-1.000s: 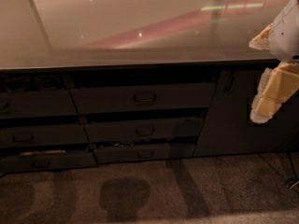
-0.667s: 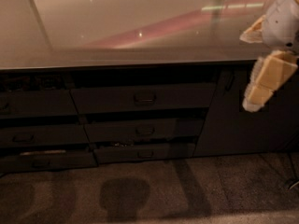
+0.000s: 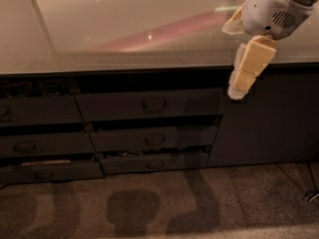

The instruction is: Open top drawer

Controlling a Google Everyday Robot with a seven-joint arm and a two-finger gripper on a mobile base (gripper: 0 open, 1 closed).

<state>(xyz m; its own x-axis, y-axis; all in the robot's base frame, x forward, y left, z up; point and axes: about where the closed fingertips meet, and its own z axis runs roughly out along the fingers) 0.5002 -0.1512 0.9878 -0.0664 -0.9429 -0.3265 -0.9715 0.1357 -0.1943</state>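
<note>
Three middle drawer fronts: top drawer (image 3: 149, 105) highest and tallest, shallower drawers (image 3: 154, 139) stacked beneath, each with a small central handle.
Top drawer position: directly under the countertop (image 3: 124, 39) edge, a dark gap above its front, loop handle (image 3: 154, 105) at centre.
Gripper (image 3: 243, 76): upper right, hanging from the white arm housing (image 3: 274, 9), cream tip pointing down across the countertop's front edge.
Gripper versus top drawer: near the drawer front's right end, well to the right of the loop handle; contact not discernible.
Grip opening: fully open.
Right side: plain cabinet door (image 3: 269, 123).
Left side: second drawer stack (image 3: 40, 143), cut off by the frame edge.
Floor: speckled carpet (image 3: 224, 203), soft shadows across it.
</note>
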